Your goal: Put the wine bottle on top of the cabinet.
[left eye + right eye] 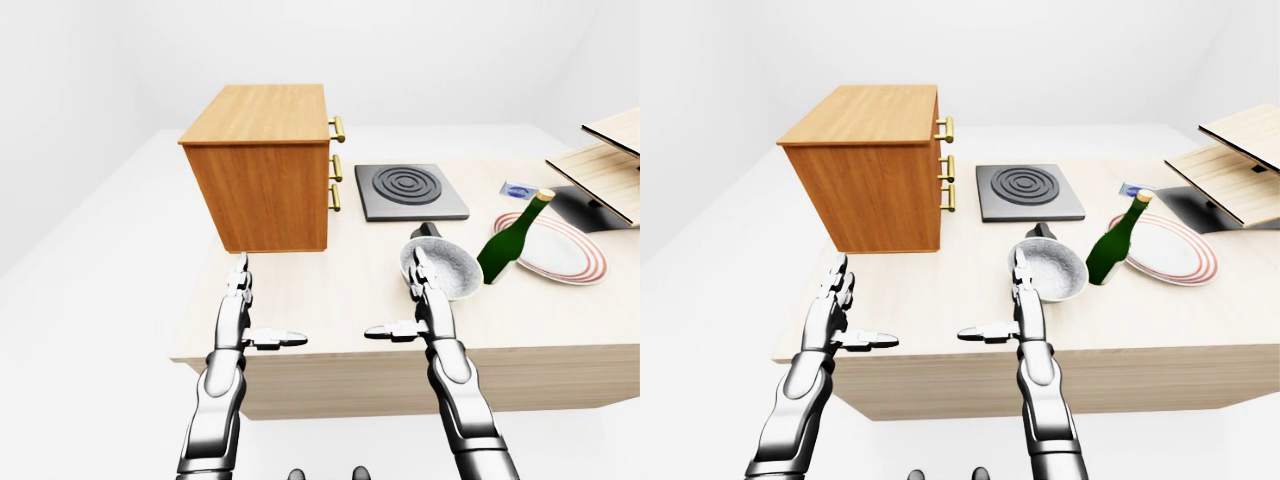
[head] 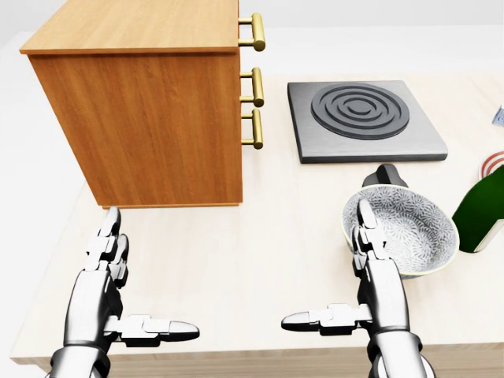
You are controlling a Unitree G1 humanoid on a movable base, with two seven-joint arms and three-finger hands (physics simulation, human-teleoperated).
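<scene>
A green wine bottle [image 1: 1113,247] stands upright, well right of the wooden cabinet [image 1: 867,169].
</scene>
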